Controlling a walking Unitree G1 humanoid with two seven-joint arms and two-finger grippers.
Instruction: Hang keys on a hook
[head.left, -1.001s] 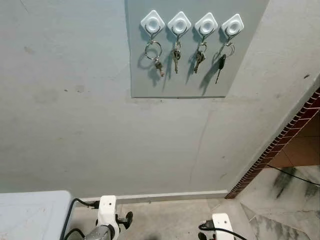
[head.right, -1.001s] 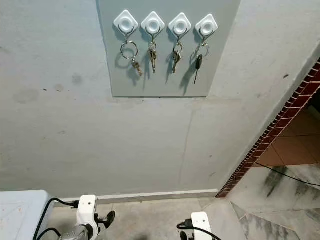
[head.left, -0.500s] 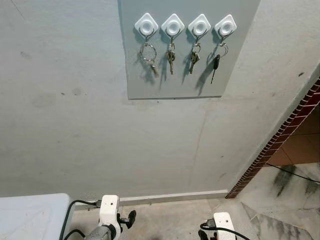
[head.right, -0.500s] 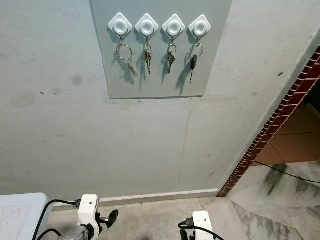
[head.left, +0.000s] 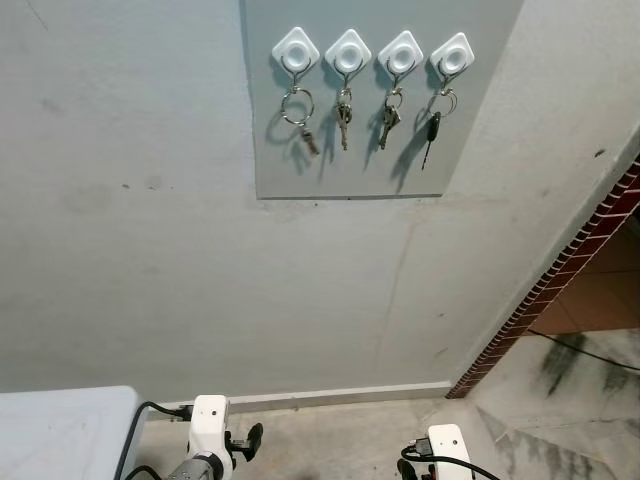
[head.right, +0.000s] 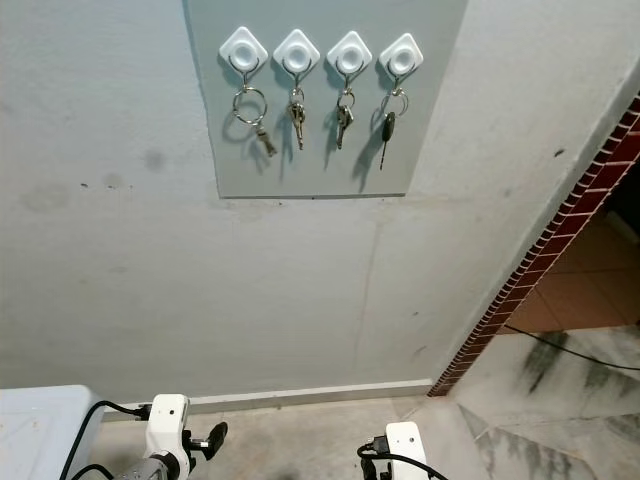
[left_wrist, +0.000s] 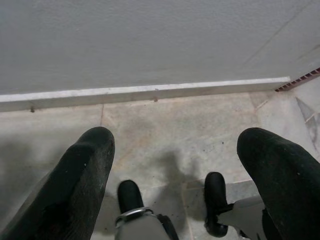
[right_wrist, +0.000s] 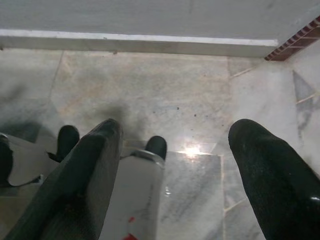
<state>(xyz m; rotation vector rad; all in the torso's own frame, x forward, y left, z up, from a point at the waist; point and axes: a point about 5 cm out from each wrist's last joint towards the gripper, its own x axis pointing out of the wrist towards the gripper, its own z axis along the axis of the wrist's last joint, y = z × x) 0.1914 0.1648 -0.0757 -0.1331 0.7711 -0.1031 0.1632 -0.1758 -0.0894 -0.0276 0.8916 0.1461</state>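
4 hooks (head.left: 375, 54) each hold keys (head.left: 343, 111); both hands spread, empty.

left arm (head.left: 208, 440): white housing, one dark screw, black cable looping off, black knob | right arm (head.left: 447, 448): white housing, black cable | fingers (left_wrist: 80, 185): black, rounded, matte, scuffed | silver cuffs below

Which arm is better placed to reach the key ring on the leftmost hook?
Left, probably: the key ring hangs at the row's left end, nearer above the left pincer than the right pincer. Both hang low and open.
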